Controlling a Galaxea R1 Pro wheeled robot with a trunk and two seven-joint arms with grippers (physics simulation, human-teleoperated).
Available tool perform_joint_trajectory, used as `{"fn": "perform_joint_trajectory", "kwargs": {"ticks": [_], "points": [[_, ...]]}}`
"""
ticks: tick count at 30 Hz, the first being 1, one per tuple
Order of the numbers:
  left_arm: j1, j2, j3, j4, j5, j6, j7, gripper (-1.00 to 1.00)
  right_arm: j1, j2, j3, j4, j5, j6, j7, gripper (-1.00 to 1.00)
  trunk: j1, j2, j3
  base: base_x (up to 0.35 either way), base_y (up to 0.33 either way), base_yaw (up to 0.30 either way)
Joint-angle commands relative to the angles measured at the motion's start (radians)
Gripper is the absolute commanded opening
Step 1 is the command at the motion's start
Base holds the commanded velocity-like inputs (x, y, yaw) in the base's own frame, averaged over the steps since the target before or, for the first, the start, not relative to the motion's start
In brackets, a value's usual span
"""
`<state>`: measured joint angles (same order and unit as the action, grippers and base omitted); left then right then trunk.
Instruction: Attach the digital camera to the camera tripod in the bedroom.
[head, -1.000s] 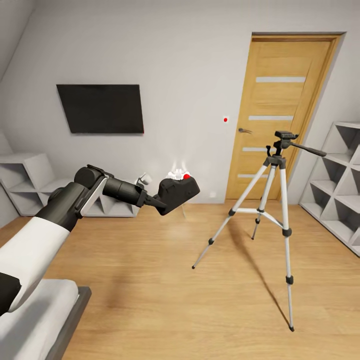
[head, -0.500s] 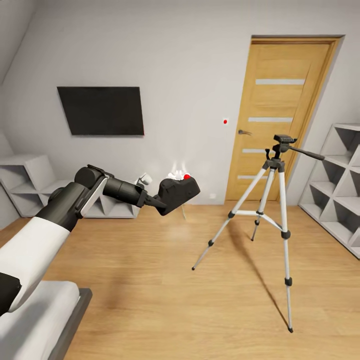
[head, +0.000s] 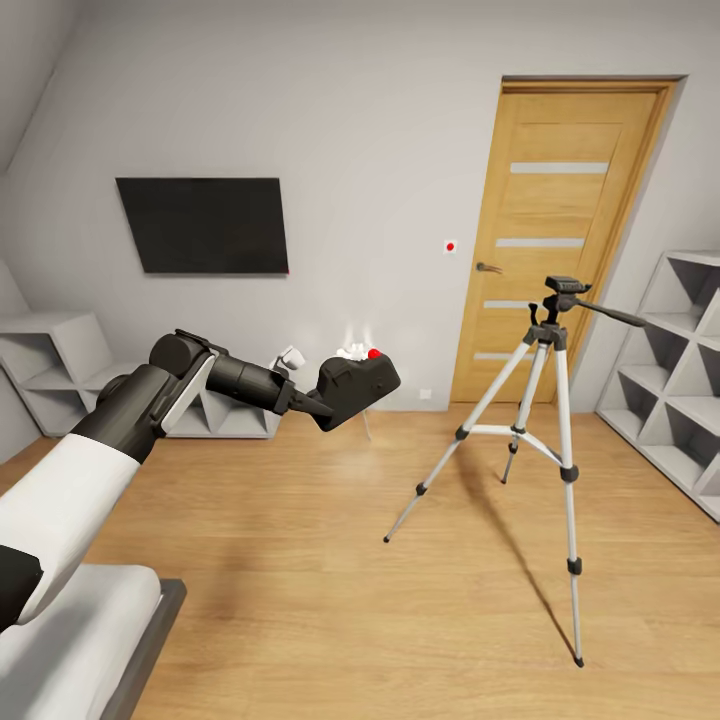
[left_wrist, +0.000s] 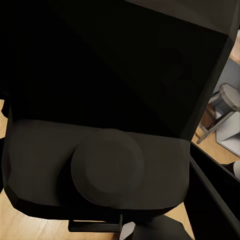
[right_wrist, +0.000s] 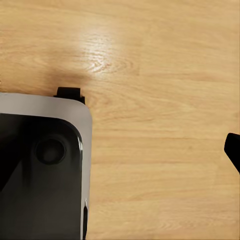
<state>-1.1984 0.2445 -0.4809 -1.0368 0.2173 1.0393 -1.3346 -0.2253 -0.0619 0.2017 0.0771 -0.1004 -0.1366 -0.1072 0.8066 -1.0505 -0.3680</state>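
A home bedroom: bed corner (head: 110, 640), wall television (head: 203, 225), wooden door (head: 560, 235), cube shelving (head: 680, 370).

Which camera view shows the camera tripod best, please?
The head view: the camera tripod stands whole there, all three legs on the floor. The left wrist view has the digital camera close up; the right wrist view looks down at floor.

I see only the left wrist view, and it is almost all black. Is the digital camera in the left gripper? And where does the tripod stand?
Observer: Yes. In the head view the left gripper holds the digital camera up in the air, with the red button on top.
Operator: And the tripod?
Observer: The camera tripod stands on the wooden floor, to the right of the camera and apart from it, in front of the door.
Operator: Is its head free?
Observer: Yes, nothing sits on the tripod head.
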Motion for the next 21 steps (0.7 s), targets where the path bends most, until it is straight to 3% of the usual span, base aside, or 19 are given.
{"fn": "perform_joint_trajectory", "kwargs": {"ticks": [1, 21], "points": [[-0.001, 0.001, -0.002, 0.0, 0.004, 0.008, -0.002, -1.0, -0.002, 0.001, 0.008, 0.004, -0.01, -0.008, 0.0, 1.0, -0.004, 0.006, 0.002, 0.0, 0.0, 0.0], [-0.001, -0.001, -0.022, -0.002, 0.004, 0.008, -0.001, -1.0, -0.002, 0.001, 0.009, 0.004, -0.011, -0.008, 0.0, 1.0, -0.081, 0.146, 0.065, 0.0, 0.0, 0.0]]}}
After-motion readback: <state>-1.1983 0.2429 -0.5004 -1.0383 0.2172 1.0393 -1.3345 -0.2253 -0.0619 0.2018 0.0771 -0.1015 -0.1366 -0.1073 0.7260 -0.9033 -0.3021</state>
